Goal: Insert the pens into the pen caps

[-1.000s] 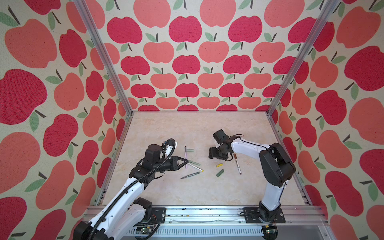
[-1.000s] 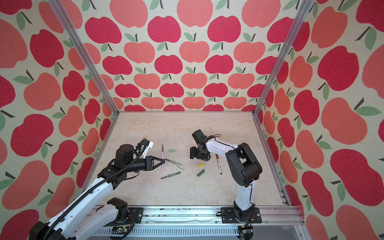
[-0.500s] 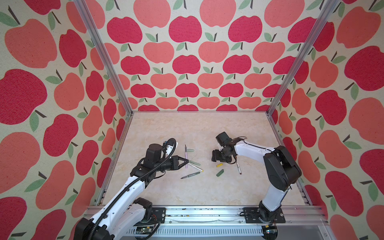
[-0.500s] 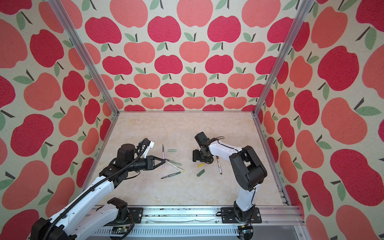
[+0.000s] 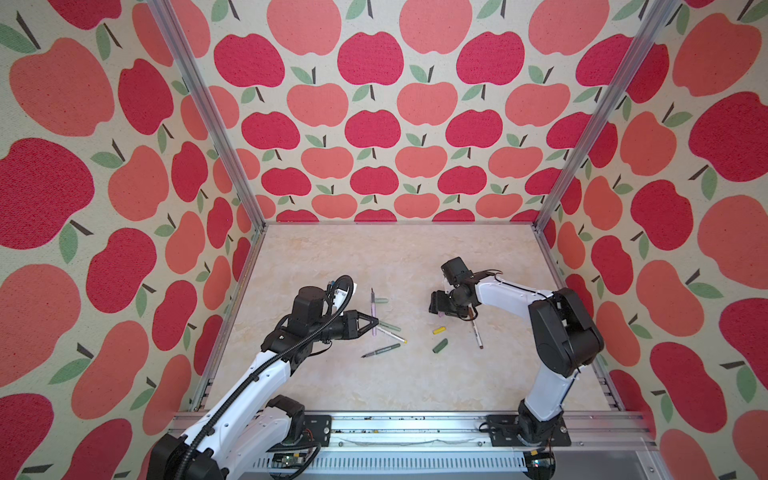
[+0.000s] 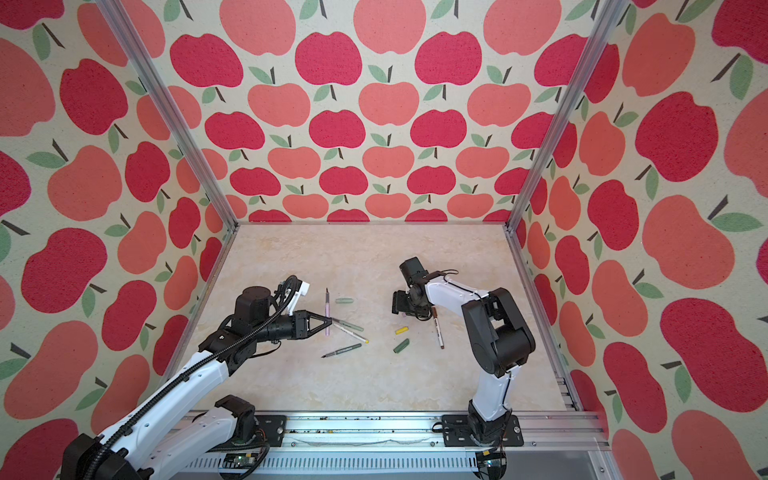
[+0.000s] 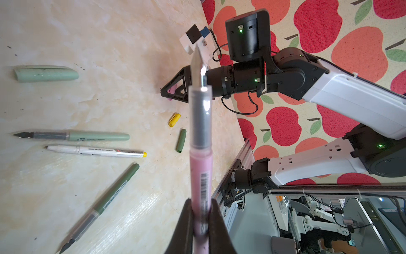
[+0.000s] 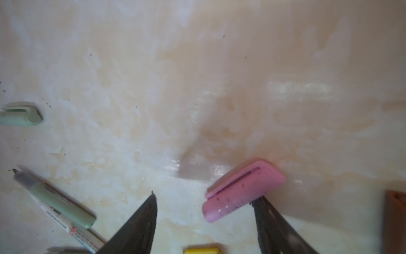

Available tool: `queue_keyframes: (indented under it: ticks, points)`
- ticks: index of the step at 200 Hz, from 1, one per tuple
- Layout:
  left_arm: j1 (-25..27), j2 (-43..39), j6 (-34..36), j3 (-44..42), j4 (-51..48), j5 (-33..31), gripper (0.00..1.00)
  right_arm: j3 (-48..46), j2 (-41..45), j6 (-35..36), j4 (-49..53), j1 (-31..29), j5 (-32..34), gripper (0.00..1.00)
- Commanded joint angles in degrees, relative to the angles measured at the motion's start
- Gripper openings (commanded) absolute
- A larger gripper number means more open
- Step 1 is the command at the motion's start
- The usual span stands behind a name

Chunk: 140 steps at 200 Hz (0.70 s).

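Looking down in both top views, I see a pale marbled surface (image 5: 332,257). My left claw (image 5: 376,322) sits just off centre at about 9 o'clock, clamped tight on the pink pen (image 5: 373,307). It grips the rear of the barrel, and the pen's dark tip points toward 12 o'clock.

My right claw (image 5: 440,312) is at about 3 o'clock from centre, pointing down at the surface. Its jaws stand apart around the pink cap (image 8: 243,190), which lies flat on the surface. In the right wrist view one finger (image 8: 274,224) touches the cap's side; the other stands clear.

The pale green cap (image 5: 381,300) lies just beside the pink pen, at 1 o'clock from my left claw. The pale green pen (image 5: 390,326) and the white and yellow pen (image 5: 392,336) lie side by side at 4 o'clock from that claw, with the dark green pen (image 5: 381,351) at 6 o'clock.

The yellow cap (image 5: 439,330) and then the dark green cap (image 5: 440,345) lie at 6 o'clock from my right claw. The white and brown pen (image 5: 477,332) lies at 4 o'clock from it.
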<state>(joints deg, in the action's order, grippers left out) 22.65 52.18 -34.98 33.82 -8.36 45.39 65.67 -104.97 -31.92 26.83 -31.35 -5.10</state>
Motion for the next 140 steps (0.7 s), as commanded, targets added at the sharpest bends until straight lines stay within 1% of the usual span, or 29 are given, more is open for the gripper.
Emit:
queue_keyframes:
  ticks: [1, 28, 59, 103, 140]
  points:
    - [0.3, -0.7, 1.0, 2.1, -0.5, -1.1, 0.0, 2.6, -4.8, 2.3, 1.5, 0.2, 1.9, 0.7]
    - [0.3, -0.9, 1.1, 2.1, -0.8, -1.4, 0.0, 4.6, -7.1, 4.0, 3.8, 0.1, 4.4, 0.64]
    - [0.3, -0.2, 0.9, 2.2, -0.2, -1.4, 0.0, 3.2, -6.9, 5.5, 4.4, -0.3, 6.3, 0.57]
    - [0.5, 1.2, 0.7, 2.8, 0.4, -1.1, 0.0, -1.7, -3.8, 5.6, 2.9, -0.5, 6.1, 0.47]
    - [1.2, 2.3, 0.6, 3.4, 0.9, -1.5, 0.0, -4.5, -1.7, 5.4, 1.8, -0.7, 5.5, 0.34]
